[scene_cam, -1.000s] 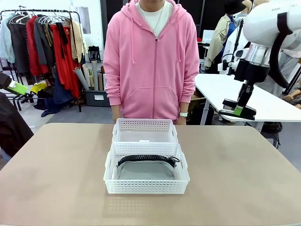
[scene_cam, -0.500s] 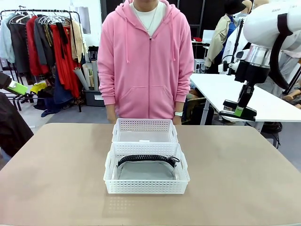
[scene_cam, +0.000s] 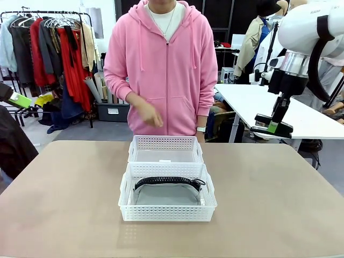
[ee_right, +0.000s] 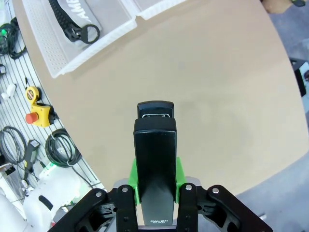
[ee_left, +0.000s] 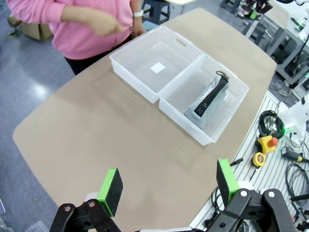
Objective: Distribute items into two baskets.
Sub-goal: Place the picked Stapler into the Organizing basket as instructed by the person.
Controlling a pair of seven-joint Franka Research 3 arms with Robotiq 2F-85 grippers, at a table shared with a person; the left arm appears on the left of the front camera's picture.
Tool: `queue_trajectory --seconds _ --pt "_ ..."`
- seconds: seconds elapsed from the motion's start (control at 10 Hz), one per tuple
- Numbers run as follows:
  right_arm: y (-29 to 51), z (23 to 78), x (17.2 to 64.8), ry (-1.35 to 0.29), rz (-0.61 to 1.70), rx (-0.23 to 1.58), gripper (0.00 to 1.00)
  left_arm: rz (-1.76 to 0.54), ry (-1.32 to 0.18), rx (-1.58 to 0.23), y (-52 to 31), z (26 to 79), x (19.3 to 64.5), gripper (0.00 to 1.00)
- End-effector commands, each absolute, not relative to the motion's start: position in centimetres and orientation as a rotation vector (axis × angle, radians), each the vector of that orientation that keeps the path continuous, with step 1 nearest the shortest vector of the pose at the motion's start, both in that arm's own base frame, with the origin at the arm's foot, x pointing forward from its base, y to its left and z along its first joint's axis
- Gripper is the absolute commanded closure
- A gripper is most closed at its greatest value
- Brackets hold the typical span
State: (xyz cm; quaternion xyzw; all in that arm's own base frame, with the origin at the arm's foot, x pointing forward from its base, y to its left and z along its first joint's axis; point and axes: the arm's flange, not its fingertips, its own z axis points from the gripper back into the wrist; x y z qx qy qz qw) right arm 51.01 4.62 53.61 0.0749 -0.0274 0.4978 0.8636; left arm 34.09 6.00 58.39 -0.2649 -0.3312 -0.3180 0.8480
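Stapler [ee_right: 154,159]: we find it clamped between our right fingers [ee_right: 155,186], raised above the desk [scene_cam: 269,204].
Pouch [scene_cam: 167,192]: lying in nearer basket [scene_cam: 166,213].
Farther basket [scene_cam: 165,143]: touching nearer one.
Left fingers [ee_left: 169,186]: spread wide, holding nothing.

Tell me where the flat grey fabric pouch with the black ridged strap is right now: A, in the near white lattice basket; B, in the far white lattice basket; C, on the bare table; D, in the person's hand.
A: the flat grey fabric pouch lies inside the near white lattice basket.
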Motion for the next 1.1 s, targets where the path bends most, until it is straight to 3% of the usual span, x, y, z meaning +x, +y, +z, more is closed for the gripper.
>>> queue_trajectory --seconds 0.0,1.0 --pt "4.66 53.96 51.15 -0.068 1.04 0.148 1.0 -0.671 -0.708 -0.573 5.97 58.44 34.08 0.0" --pt "4.61 53.61 51.02 -0.057 1.043 0.157 1.0 -0.671 -0.708 -0.573 5.97 58.44 34.08 0.0"
